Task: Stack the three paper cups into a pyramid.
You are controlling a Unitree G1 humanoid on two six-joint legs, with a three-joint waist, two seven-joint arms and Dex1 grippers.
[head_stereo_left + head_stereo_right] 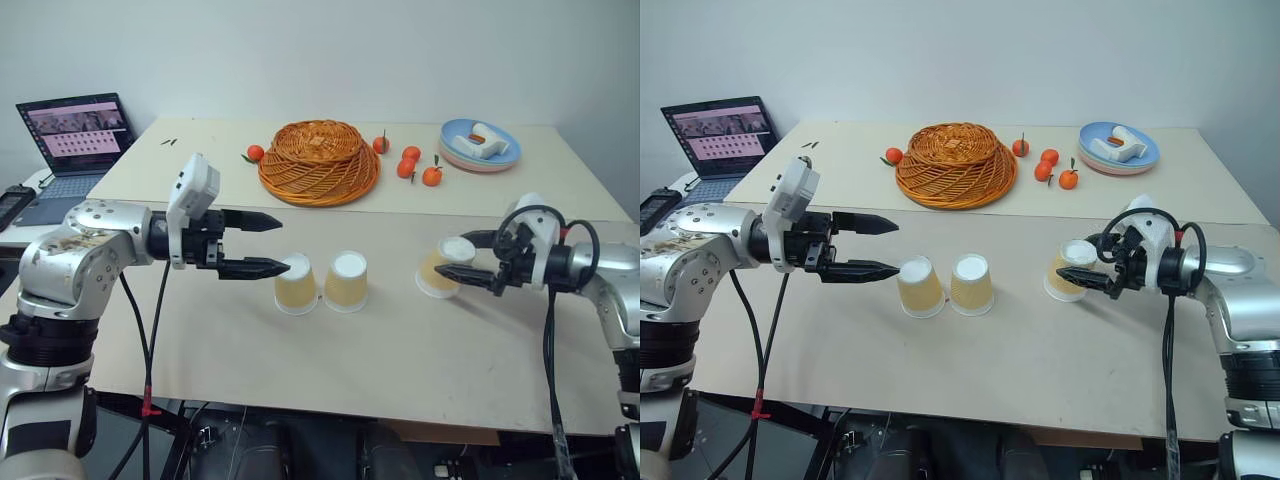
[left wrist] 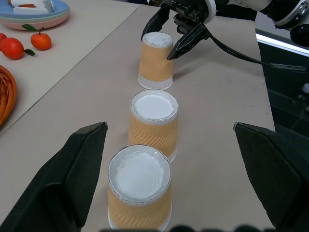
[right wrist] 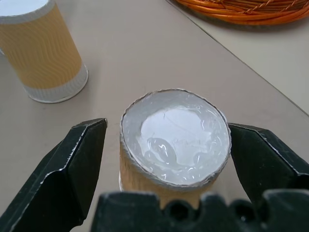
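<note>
Looking down from the head views, three small tapered paper cups with tan ribbed sides and white bases stand upside down on the pale bench [image 1: 300, 380], none yet stacked: the nearest cup [image 1: 296, 284] stands just past the tips of the left hand [image 1: 268, 245], the middle cup [image 1: 346, 281] stands just beyond it, close enough that they may be touching, and the third cup [image 1: 444, 267] stands well apart from that pair, between the fingers of the right hand [image 1: 455, 256]. Both hands are spread wide and pinch nothing. Beyond the hands lie an upturned orange wicker basket [image 1: 319, 161], several small oranges [image 1: 420, 165], a blue plate [image 1: 455, 135] and an open laptop [image 1: 78, 135]. In the left wrist view, the left hand [image 2: 169, 159] straddles the nearest cup [image 2: 139, 193] with clear gaps on both sides; the other two cups line up ahead of it, the right hand at the farthest. In the right wrist view, the right hand [image 3: 166, 145] brackets the third cup [image 3: 174, 140], its fingers [image 3: 72, 164] just beside the wall but apparently not pressing; another cup [image 3: 41, 50] stands further off. These cups look very light and thin-walled, easily crushed or tipped, so a gentle squeeze across the ribbed side wall near the stiffer closed base seems the safest hold.
</note>
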